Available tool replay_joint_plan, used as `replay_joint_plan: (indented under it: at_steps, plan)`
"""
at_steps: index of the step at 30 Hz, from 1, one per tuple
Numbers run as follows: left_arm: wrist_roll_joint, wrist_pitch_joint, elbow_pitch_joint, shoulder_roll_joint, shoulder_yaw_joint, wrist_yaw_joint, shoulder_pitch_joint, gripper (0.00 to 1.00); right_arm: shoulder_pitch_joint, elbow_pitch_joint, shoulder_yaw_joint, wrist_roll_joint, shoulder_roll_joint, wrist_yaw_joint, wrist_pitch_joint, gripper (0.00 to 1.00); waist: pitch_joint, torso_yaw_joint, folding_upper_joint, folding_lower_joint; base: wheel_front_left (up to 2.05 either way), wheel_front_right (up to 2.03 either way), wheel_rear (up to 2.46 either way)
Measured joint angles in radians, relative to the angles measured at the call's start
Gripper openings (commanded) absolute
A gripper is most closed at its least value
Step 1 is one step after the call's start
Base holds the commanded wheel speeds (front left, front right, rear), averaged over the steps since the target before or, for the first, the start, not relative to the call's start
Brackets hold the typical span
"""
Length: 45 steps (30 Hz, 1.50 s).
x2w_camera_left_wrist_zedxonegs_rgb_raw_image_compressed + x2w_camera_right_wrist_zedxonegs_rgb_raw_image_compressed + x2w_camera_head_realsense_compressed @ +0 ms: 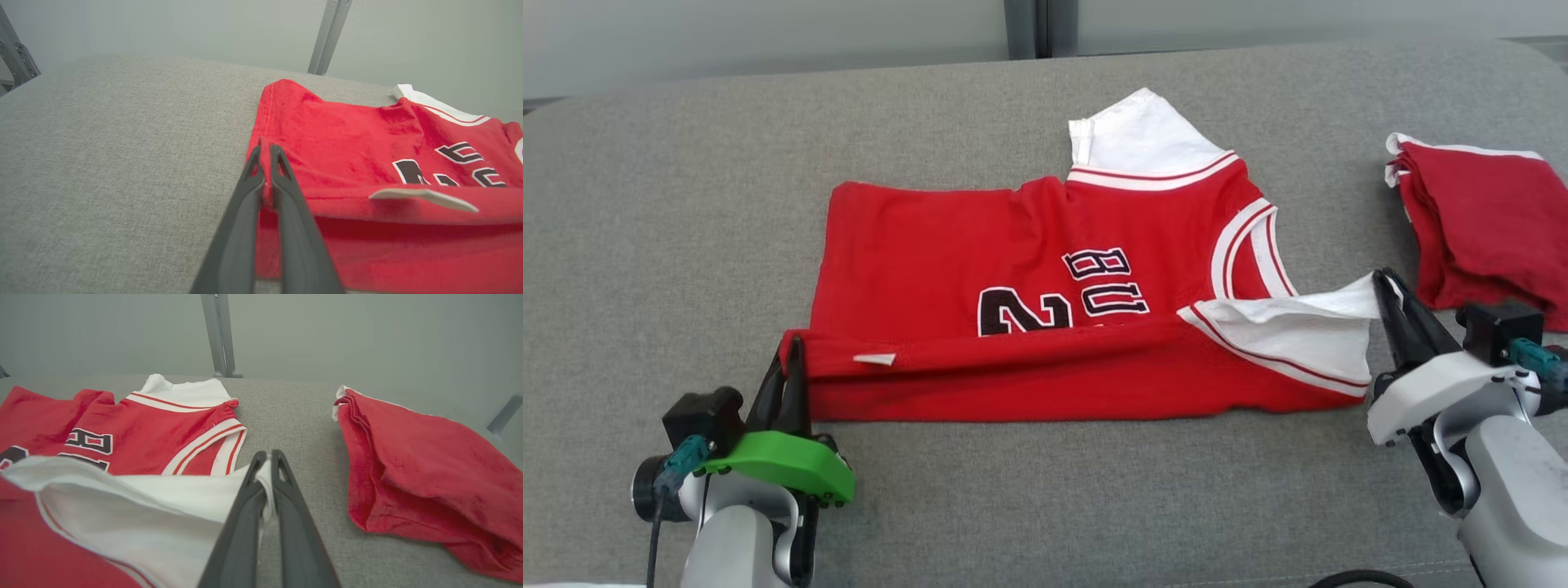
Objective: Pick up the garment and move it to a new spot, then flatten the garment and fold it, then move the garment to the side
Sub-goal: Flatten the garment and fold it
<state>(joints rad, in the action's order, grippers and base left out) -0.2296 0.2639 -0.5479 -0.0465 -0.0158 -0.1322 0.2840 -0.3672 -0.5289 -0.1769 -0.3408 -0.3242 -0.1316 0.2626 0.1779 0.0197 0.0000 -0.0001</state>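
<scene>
A red basketball jersey (pixel 1045 286) with white sleeves and black lettering lies across the grey cushion, its near long edge lifted and folded over. My left gripper (pixel 792 347) is shut on the jersey's red hem corner (pixel 264 163) at the lower left. My right gripper (pixel 1384 282) is shut on the white sleeve edge (pixel 265 473) at the lower right. The sleeve (pixel 1298 331) hangs stretched between the fold and my right fingers. A white tag (pixel 421 196) sticks out of the folded edge.
A folded red garment (pixel 1486 220) with white trim lies at the right edge of the cushion (pixel 686 245), close to my right gripper; it appears as the red pile (pixel 421 469) in the right wrist view. A metal post (pixel 218 335) stands behind the cushion.
</scene>
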Motion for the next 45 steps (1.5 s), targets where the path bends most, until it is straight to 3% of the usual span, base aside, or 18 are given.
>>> replay_joint_plan:
  at_steps: [8,9,10,11,12,20,26,34,42,43,44,45]
  plan:
    - [0.011,0.0,-0.059,0.0,-0.005,0.0,0.077,0.0,-0.107,-0.117,0.006,0.035,0.027,0.0,0.0,0.0,0.078,0.017,0.0,0.0,0.0,0.0,0.0]
    - [0.011,0.0,-0.062,0.0,-0.008,0.0,0.082,0.0,-0.115,-0.126,0.011,0.038,0.031,0.0,0.0,0.23,0.084,0.018,0.0,0.0,0.0,0.0,0.0]
    - [0.011,0.0,-0.058,0.0,-0.011,0.0,0.084,0.13,-0.121,-0.134,0.018,0.038,0.036,0.0,0.0,0.79,0.09,0.02,0.0,0.0,0.0,0.0,0.0]
    - [0.013,0.0,-0.052,0.0,-0.014,0.005,0.086,0.75,-0.127,-0.133,0.024,0.041,0.04,0.0,0.0,1.0,0.095,0.022,0.0,0.0,0.0,0.0,0.0]
    - [0.013,0.0,-0.045,0.0,-0.019,0.011,0.087,1.0,-0.132,-0.128,0.034,0.045,0.045,0.0,0.0,1.0,0.099,0.023,0.0,0.0,0.0,0.0,0.0]
    - [-0.004,0.0,0.027,-0.001,-0.03,0.046,0.061,1.0,-0.079,0.015,0.131,0.091,0.062,0.0,0.0,1.0,0.099,0.029,0.0,0.0,0.0,0.0,0.0]
    - [-0.011,0.0,0.087,-0.001,-0.038,0.062,-0.032,1.0,0.073,0.088,0.111,0.076,0.097,0.0,0.0,1.0,0.079,0.02,0.0,0.0,0.0,0.0,0.0]
    - [-0.016,0.0,0.1,-0.001,-0.033,0.07,-0.074,1.0,0.136,0.061,0.097,0.042,0.12,0.0,0.0,1.0,0.074,0.006,0.0,0.0,0.0,0.0,0.0]
    - [-0.016,0.0,0.107,-0.001,-0.006,0.07,-0.073,1.0,0.116,-0.071,0.101,0.024,0.146,0.0,0.003,1.0,0.075,0.034,0.0,0.0,0.0,0.0,0.0]
    - [-0.017,0.0,0.108,-0.001,-0.006,0.07,-0.073,1.0,0.112,-0.084,0.088,0.022,0.144,0.001,0.005,0.96,0.075,0.038,0.0,0.0,0.0,0.0,0.0]
    - [-0.018,0.0,0.109,-0.001,-0.005,0.07,-0.073,1.0,0.108,-0.095,0.075,0.015,0.144,0.001,0.005,0.36,0.075,0.041,0.0,0.0001,0.0,0.0,0.0]
    - [-0.018,0.0,0.11,-0.001,-0.005,0.07,-0.073,1.0,0.103,-0.102,0.063,0.005,0.143,0.001,0.007,0.0,0.075,0.043,0.0,0.0001,0.0,0.0,0.0]
